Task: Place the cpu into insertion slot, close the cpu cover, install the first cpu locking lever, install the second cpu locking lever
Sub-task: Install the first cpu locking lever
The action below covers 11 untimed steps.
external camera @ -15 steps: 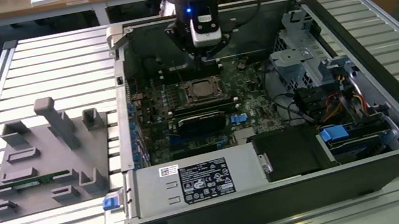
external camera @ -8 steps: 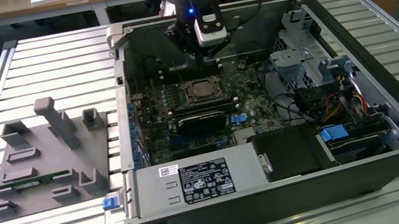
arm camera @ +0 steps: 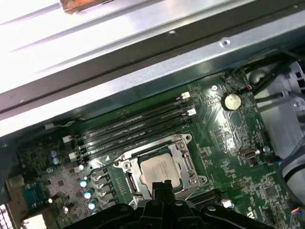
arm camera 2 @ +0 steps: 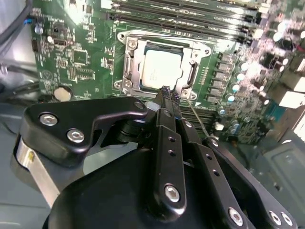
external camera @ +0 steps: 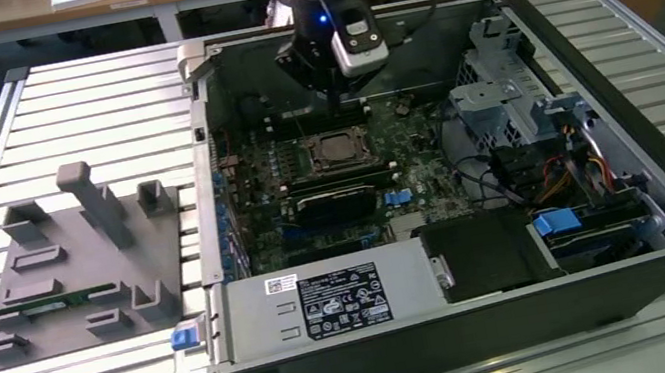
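Fingers (arm camera 2: 165, 112) pressed together, the gripper (arm camera 2: 170, 92) hovers at the rim of the insertion slot (arm camera 2: 167, 37), where the cpu (arm camera 2: 159, 70) sits framed by the cpu cover (arm camera 2: 135, 67); the locking lever (arm camera 2: 198, 119) alongside probably needs a steady, square push.

Exterior view high over computer case (external camera: 469, 351); both wrist views near insertion slot (arm camera 2: 128, 71) (arm camera: 186, 164).

You have one cpu (arm camera: 159, 168) and one insertion slot (arm camera: 186, 164) just ahead of the gripper (arm camera: 161, 184), four memory slots (arm camera: 133, 126) beyond them, one coin battery (arm camera: 231, 100) off to the side.
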Each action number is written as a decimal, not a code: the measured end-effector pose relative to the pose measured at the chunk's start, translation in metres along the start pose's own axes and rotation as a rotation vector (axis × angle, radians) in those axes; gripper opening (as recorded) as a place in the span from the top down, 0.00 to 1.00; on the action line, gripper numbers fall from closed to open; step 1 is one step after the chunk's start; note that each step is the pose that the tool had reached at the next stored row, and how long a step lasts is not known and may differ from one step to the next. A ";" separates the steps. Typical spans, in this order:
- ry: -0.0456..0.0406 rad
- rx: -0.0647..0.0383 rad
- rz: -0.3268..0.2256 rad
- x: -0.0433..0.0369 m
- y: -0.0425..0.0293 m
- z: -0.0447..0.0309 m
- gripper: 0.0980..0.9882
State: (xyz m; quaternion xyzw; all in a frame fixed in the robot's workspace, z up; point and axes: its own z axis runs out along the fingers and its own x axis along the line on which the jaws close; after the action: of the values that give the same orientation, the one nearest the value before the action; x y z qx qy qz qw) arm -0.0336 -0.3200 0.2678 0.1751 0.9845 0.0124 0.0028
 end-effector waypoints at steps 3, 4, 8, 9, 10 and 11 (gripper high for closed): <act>0.0014 0.000 -0.055 0.0000 0.0000 0.0003 0.99; 0.0018 0.000 -0.074 0.0000 0.0000 0.0005 0.99; 0.0016 -0.001 -0.135 -0.0001 0.0000 0.0011 0.99; 0.0011 -0.001 -0.144 -0.0001 0.0000 0.0013 0.99; 0.0001 -0.001 -0.149 0.0002 -0.0001 0.0014 0.99; -0.0013 -0.002 -0.151 0.0013 -0.0005 0.0015 0.99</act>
State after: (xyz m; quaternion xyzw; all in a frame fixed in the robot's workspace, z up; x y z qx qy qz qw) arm -0.0350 -0.3200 0.2663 0.1003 0.9949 0.0130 0.0046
